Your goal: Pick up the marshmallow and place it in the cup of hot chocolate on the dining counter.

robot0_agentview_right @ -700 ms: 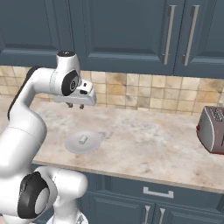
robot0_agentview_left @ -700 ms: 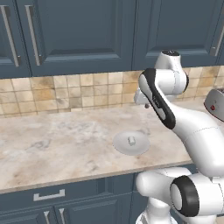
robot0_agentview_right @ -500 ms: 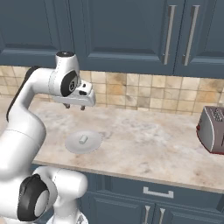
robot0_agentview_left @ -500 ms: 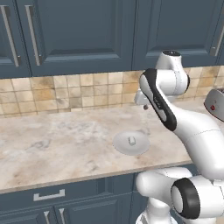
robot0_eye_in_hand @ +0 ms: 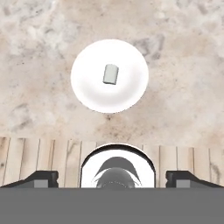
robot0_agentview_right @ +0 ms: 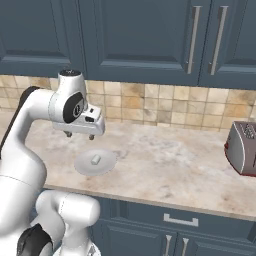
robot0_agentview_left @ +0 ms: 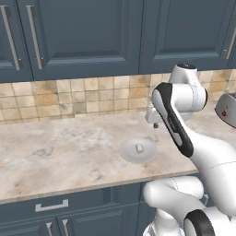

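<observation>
the marshmallow [robot0_eye_in_hand: 110, 74] lies near the middle of the pale round plate [robot0_agentview_left: 126, 153] on the beige bench [robot0_agentview_right: 190, 170]. the claw [robot0_agentview_right: 79, 135] hovers on the near side of the plate, apparently pointing down, fingers spread wide and empty.

The counter [robot0_agentview_left: 55, 156] top looks like beige marbled stone, smooth and matt. The plate [robot0_agentview_left: 138, 151] near its front edge is plain pale grey, matt. Tan tiles [robot0_agentview_left: 69, 97] back it; the cabinet doors [robot0_agentview_right: 135, 40] are matt blue with metal handles [robot0_agentview_right: 191, 40]. The toaster [robot0_agentview_right: 242, 148] looks glossy.
</observation>
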